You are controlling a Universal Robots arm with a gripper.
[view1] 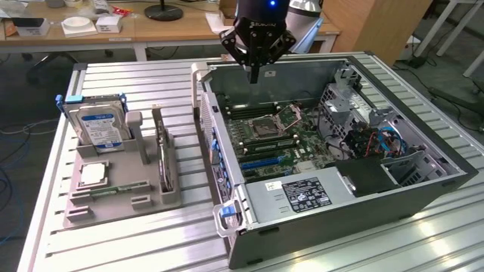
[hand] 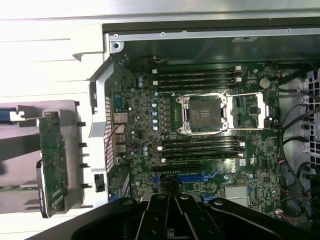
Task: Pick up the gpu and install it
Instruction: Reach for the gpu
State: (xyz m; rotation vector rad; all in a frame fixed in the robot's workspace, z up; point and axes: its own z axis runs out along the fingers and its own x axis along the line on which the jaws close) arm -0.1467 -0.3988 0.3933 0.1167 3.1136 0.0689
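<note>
Hovering over the open case [view1: 363, 211], jaws of the gripper [view1: 255, 78] pressed together and empty; best opened, then squarely straddling the gpu [hand: 53, 160], well aside of the jaws.

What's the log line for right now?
gripper: above open computer case | gpu: upright in gray holder, not held | install: not done

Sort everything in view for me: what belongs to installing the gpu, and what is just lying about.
For the job:
- gpu, standing on edge in the grey holder
- claw, above the open computer case
- motherboard inside it

Lying about:
- hard drive, memory stick and square chip, in the same holder
- boxes on the desk behind
</note>
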